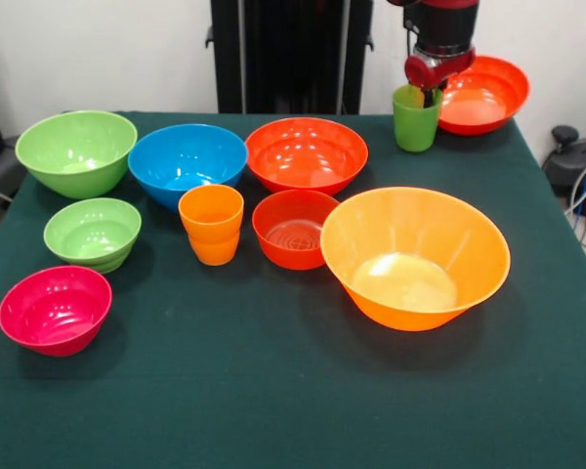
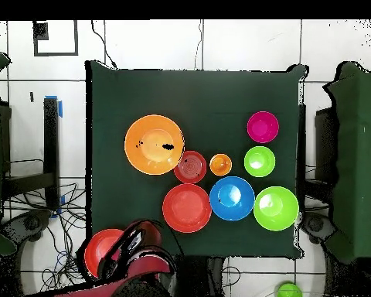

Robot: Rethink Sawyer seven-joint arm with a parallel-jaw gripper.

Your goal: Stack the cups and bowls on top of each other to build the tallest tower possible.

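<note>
My gripper (image 1: 431,95) hangs at the far right, right over the rim of the translucent green cup (image 1: 415,121), which stands on the table. Just behind the cup a red-orange bowl (image 1: 485,95) sits at the table corner (image 2: 101,252). The largest orange bowl (image 1: 415,256) (image 2: 154,144) is upright at mid-right. Beside it stand a small red-orange bowl (image 1: 295,228) and the orange cup (image 1: 211,225), and farther left a small green bowl (image 1: 93,233). The pink bowl (image 1: 55,309) is nearest. Every piece stands by itself. In the overhead view the arm (image 2: 138,259) hides the green cup.
Across the back row are a large green bowl (image 1: 76,151), a blue bowl (image 1: 188,161) and a wide red-orange bowl (image 1: 306,154). The dark green table cloth (image 1: 273,391) runs bare along the near side. A small green object (image 2: 287,291) lies on the floor.
</note>
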